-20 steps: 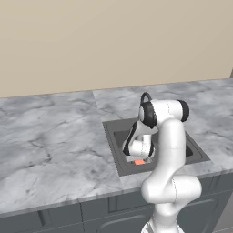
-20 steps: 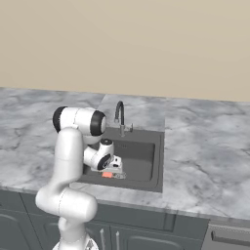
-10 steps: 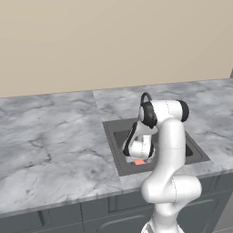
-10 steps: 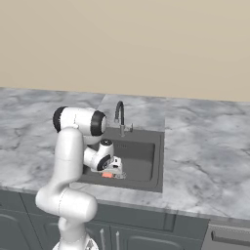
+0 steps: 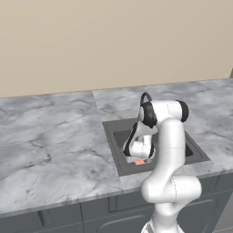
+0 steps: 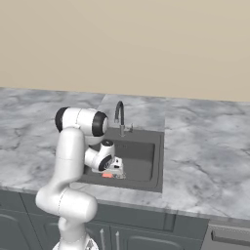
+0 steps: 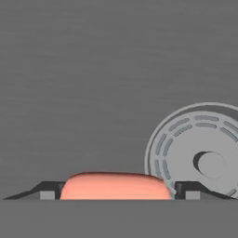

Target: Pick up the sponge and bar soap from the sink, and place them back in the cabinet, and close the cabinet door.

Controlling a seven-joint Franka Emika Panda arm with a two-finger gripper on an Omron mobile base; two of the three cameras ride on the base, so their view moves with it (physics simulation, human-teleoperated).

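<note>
The bar soap (image 7: 116,186), a flat pink-red bar, lies on the floor of the dark grey sink (image 5: 111,145). My gripper (image 7: 116,194) is down in the basin, straddling it. One dark fingertip (image 7: 49,191) stands at each end of the bar, very close to it, and the jaws are still open. From the base views the soap (image 5: 139,162) (image 6: 107,175) peeks out under the white hand, and the gripper (image 5: 139,158) (image 6: 114,172) sits at the basin's front left. The sponge, the cabinet and the cabinet door are out of view.
A round metal drain (image 7: 204,160) lies just right of the soap. The curved faucet (image 6: 118,114) rises at the sink's back edge. Grey marble counter (image 5: 50,145) spreads to both sides, with grey base cabinets (image 6: 141,229) below.
The fingers have drawn in toward the ends of the soap. The arm and the soap have stayed where they were.
</note>
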